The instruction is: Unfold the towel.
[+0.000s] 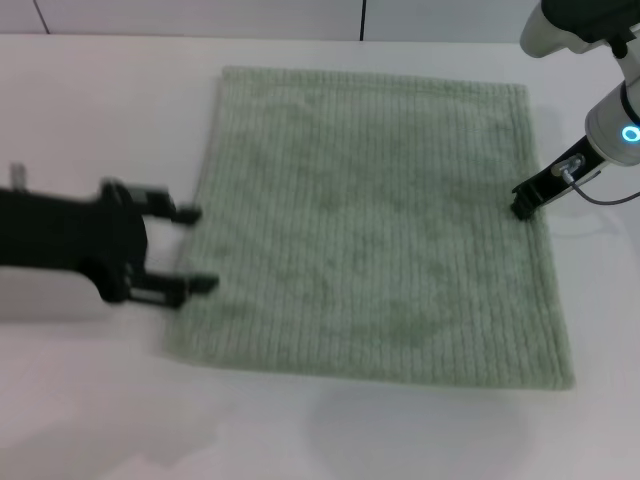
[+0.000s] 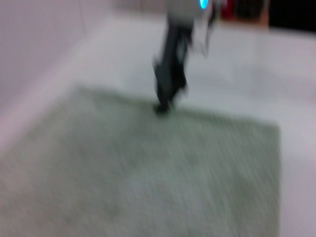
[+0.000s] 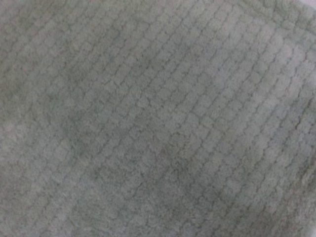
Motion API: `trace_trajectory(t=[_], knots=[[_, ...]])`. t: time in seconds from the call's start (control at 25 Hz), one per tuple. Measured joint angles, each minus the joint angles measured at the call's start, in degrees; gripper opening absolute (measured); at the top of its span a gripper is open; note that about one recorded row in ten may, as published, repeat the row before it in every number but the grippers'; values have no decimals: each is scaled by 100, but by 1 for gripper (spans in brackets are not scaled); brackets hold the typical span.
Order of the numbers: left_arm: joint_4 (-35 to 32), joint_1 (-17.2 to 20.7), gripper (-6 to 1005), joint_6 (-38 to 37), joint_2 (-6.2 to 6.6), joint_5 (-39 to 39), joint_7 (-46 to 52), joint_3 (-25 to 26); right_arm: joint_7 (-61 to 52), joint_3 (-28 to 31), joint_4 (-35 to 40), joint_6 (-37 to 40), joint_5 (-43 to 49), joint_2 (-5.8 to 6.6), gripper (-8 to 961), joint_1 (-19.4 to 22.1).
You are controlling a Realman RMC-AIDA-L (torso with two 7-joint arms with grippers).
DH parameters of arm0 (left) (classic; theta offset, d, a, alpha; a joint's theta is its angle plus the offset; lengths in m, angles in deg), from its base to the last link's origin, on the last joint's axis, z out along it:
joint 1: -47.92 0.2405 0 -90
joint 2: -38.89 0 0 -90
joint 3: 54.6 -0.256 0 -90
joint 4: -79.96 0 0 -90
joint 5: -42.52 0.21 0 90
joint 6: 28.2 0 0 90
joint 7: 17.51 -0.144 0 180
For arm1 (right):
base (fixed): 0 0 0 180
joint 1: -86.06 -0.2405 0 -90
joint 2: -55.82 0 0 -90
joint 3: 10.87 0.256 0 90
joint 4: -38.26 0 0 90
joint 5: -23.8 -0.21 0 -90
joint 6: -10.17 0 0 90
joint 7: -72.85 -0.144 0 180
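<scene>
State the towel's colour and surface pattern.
The towel is pale sage green with fine ribbed lines forming a small grid-like texture, clearest in the right wrist view.

The towel [image 1: 375, 235] lies spread flat on the worktop [image 1: 100, 420], near its middle. The left gripper [image 1: 185, 250] sits at the towel's left edge, jaws apart, one just over the hem, the other beside it. The right gripper [image 1: 525, 205] touches the towel's right edge, about halfway along it.
</scene>
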Motion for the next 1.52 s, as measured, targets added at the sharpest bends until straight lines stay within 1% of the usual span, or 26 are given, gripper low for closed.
trace_trajectory(t=[0.04, 0.08, 0.16, 0.28, 0.4, 0.52, 0.72, 0.84, 1.0, 1.08, 1.12, 1.16, 1.2, 1.36, 1.44, 1.52], knots=[[-43, 10, 785, 41, 0, -302, -200, 252, 0, 0, 0, -6, 2, 0, 1, 3], [-104, 5, 785, 22, -7, -433, -290, 363, 0, 0, 0, -17, 6, 0, 1, 5], [-257, -40, 784, -148, -16, -635, -426, 436, 0, 0, 4, -36, 10, 0, 1, 6], [-613, -190, 784, -672, -38, -777, -518, 265, 0, 0, 50, -39, 24, 2, 1, -27], [-1026, -412, 785, -1294, -34, -784, -537, 33, -34, 0, 174, -6, 123, 5, 1, -67], [-1500, -664, 784, -1794, -40, -832, -649, -25, -103, 0, 293, 11, 209, -6, 1, -99], [-2549, -995, 784, -2710, -50, -1435, -1138, -29, -212, -8, 432, -158, 434, -95, 1, -137], [-3226, -1122, 784, -3266, -50, -2045, -1616, 10, -207, -113, 617, -477, 489, -211, 1, -56], [-3870, -1240, 785, -3748, -48, -2994, -2119, 23, -234, -555, 1378, -1069, 634, -464, 1, 376], [-4087, -1289, 785, -3927, -47, -3383, -2242, 24, -310, -866, 1702, -1470, 626, -528, 1, 627], [-4207, -1309, 785, -4027, -50, -3667, -2321, 27, -359, -1032, 1829, -1697, 592, -541, 1, 751], [-4311, -1323, 785, -4094, -51, -3955, -2414, 31, -475, -1503, 2146, -2348, 411, -552, 1, 1145], [-4414, -1331, 785, -4155, -55, -4230, -2529, 33, -475, -1503, 2146, -2348, 411, -552, 1, 1145], [-4793, -1381, 784, -4285, -54, -5229, -2954, 41, -509, -2235, 2729, -3520, -85, -551, 1, 1941], [-4956, -1409, 784, -4327, -52, -5690, -3164, 45, -502, -2628, 2987, -4393, -298, -548, 1, 2431], [-5112, -1419, 785, -4338, -52, -6176, -3452, 48, -506, -3068, 3149, -5492, -390, -549, 1, 2949]])
